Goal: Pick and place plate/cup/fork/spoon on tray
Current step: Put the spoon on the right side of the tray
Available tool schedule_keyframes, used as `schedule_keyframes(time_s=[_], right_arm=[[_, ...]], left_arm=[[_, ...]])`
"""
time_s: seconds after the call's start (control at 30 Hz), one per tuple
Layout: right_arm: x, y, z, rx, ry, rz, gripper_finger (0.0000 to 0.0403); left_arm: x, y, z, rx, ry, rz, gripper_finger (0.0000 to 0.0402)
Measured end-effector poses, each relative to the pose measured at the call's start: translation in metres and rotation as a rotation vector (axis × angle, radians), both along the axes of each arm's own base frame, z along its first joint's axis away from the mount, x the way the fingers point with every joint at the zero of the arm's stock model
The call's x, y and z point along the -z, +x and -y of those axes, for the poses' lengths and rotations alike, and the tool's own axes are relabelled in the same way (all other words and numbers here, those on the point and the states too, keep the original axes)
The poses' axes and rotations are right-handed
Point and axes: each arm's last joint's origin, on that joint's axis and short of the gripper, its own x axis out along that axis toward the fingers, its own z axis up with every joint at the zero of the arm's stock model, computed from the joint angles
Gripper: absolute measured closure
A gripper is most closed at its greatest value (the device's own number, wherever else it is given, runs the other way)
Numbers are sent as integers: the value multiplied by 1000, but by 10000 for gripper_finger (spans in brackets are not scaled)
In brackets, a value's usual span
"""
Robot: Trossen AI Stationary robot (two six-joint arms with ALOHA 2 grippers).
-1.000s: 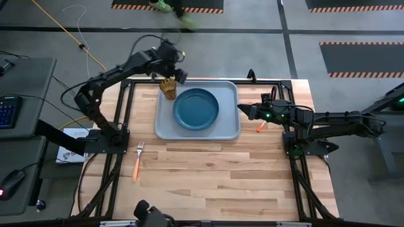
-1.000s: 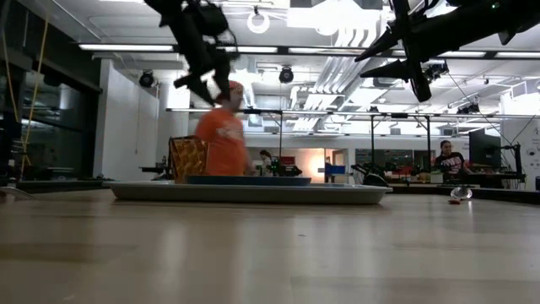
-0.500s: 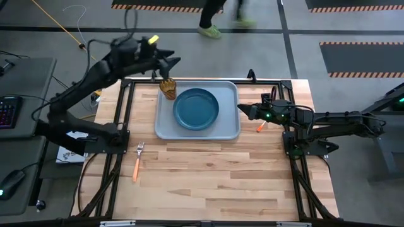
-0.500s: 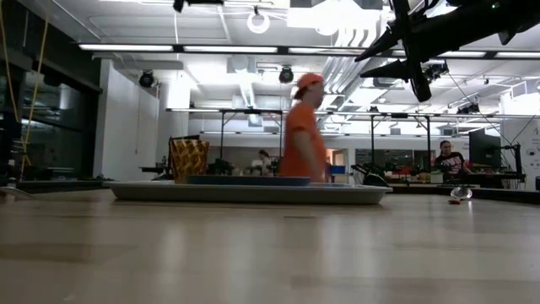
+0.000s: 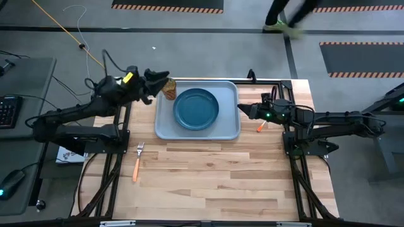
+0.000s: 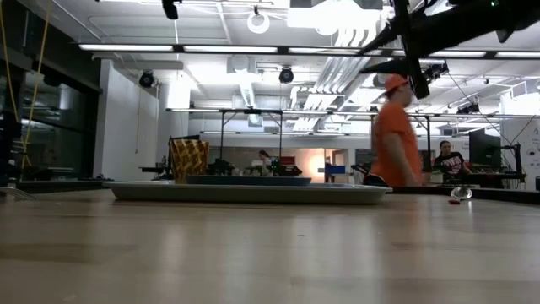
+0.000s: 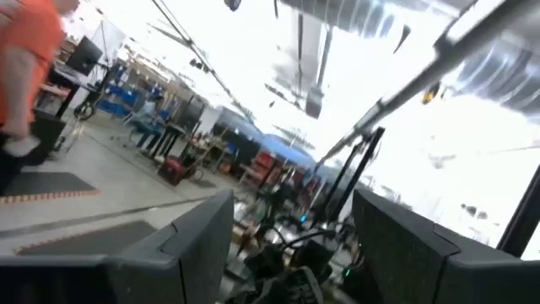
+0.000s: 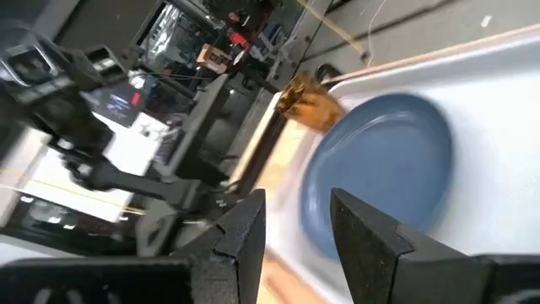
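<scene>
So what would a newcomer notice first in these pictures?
The blue plate on the grey tray at the table's far middle, with the amber cup in the tray's corner. The left gripper is held part open high above the table. The fork lies on bare wood on the left.

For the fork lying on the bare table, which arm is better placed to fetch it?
Probably left: the fork lies on the left arm's side, with the left gripper empty, high above the table. The right gripper hovers beyond the tray.
</scene>
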Motion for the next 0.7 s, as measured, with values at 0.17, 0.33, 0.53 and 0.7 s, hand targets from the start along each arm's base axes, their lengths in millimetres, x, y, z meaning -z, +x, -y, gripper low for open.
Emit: schedule_keyframes(time_s=[0.17,0.33,0.53,0.7], right_arm=[[-37,-5,7,-14,64,-186,277],[-41,-22,16,226,185,-626,277],[3,-28,9,419,439,-852,277],[50,-33,5,530,570,-909,277]], left_arm=[[-1,-6,0,-11,-6,23,167],[-1,-7,-2,-16,-22,28,167],[1,-7,-3,-9,-33,9,167],[1,-6,-3,-8,-36,4,167]])
